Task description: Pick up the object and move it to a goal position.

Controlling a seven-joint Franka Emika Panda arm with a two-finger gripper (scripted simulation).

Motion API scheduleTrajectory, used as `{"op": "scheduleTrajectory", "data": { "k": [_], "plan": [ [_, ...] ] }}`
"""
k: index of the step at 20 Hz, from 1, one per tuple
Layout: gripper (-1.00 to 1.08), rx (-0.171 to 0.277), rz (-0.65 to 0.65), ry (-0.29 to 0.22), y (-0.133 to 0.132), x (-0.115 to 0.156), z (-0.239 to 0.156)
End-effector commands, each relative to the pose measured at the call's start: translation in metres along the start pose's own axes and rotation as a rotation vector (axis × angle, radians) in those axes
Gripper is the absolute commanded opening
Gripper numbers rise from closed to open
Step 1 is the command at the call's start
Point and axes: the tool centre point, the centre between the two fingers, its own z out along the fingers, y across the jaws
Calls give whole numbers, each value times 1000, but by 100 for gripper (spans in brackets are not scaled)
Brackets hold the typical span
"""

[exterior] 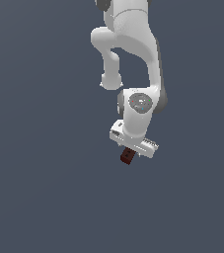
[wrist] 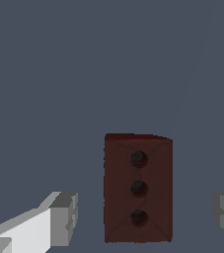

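Gripper (wrist: 143,215) first: the jaws stand wide apart, one grey fingertip (wrist: 66,217) on one side and its partner at the far edge of the wrist view, with clear gaps between each pad and the block. So it's released, nothing clamped. And there sits the object (wrist: 138,188), right between those two fingers: a small dark reddish-brown rectangular block, long side running away from the camera, its facing surface carrying three small dark round holes in a single row down the middle, faint diagonal creases near the corners. In the exterior view the block (exterior: 128,156) peeks out just under the white hand (exterior: 133,148), much smaller than it. Above, the white arm (exterior: 133,49) rises over a plain slate-grey floor (exterior: 34,173).
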Motion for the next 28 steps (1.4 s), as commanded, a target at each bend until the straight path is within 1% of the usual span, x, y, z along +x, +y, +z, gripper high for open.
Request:
{"op": "scheduleTrajectory", "data": {
  "k": [1, 9, 14, 15, 28],
  "plan": [
    [100, 0, 1, 0, 0, 0, 5],
    [100, 0, 3, 0, 1, -1, 43],
    [100, 0, 4, 0, 0, 0, 49],
    [-100, 0, 4, 0, 0, 0, 49],
    [-100, 0, 4, 0, 1, 0, 47]
  ]
}}
